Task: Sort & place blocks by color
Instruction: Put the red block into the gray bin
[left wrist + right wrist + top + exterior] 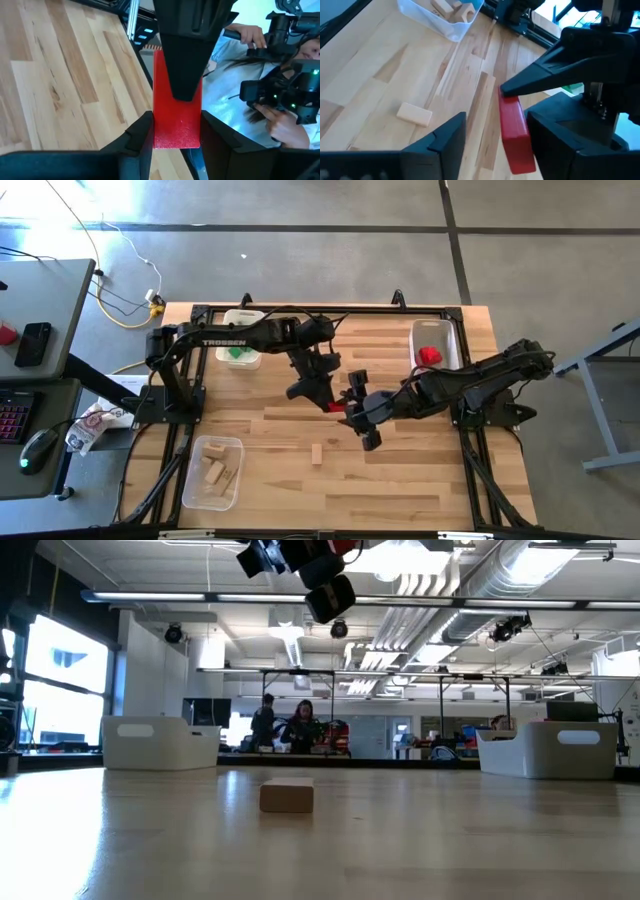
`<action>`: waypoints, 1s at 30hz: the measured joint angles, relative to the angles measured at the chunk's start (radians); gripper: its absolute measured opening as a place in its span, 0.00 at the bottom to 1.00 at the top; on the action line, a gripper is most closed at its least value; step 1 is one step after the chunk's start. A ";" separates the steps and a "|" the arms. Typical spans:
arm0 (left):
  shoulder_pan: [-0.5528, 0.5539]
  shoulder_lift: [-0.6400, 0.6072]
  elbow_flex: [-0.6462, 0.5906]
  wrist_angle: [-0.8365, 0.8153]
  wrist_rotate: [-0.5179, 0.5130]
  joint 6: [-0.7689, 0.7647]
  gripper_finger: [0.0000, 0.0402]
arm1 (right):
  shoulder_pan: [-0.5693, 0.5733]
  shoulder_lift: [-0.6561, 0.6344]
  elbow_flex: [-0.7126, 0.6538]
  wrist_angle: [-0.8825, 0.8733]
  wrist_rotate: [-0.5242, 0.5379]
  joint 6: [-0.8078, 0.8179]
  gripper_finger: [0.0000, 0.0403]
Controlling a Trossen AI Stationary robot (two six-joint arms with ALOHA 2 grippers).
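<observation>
A red block [332, 406] is held in the air over the middle of the table, where both grippers meet. My left gripper [176, 131] is shut on it. My right gripper [496, 131] is open, with one finger on either side of the same block [514, 131]; I cannot tell whether either finger touches it. One right finger [185, 55] covers the block's far part in the left wrist view. In the low view both grippers [305, 565] show at the top, well above the table. A tan block [317, 454] lies flat on the table near them. My left gripper pinches the red block's near end [161, 136] between its two fingers, one on each long side. The block is lifted clear of the table and sticks out forward past the fingertips toward my right gripper.
A white bin [452, 340] at the far right holds a red block [430, 356]. A bin [240, 330] at the far left holds green blocks. A clear bin [213, 472] at the near left holds tan blocks. People stand in the room behind the table [300, 725].
</observation>
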 joint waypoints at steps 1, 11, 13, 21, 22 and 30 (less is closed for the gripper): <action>0.000 0.000 0.000 0.006 0.001 -0.001 0.26 | 0.000 0.000 0.000 0.000 0.001 0.000 0.46; 0.000 0.001 0.000 0.030 0.002 -0.022 0.29 | 0.000 0.000 0.000 -0.003 0.050 -0.026 0.11; -0.001 0.001 0.000 0.032 0.003 -0.022 0.30 | 0.000 0.000 0.000 -0.003 0.048 -0.034 0.07; -0.004 0.001 0.000 0.032 -0.026 -0.073 0.30 | -0.002 0.000 0.000 -0.011 0.044 -0.021 0.10; -0.004 0.001 0.000 0.032 -0.032 -0.074 0.30 | -0.002 0.000 0.000 -0.014 0.045 -0.019 0.10; -0.009 0.001 0.000 0.029 -0.083 -0.063 0.38 | -0.002 0.000 0.000 -0.040 0.053 0.007 0.08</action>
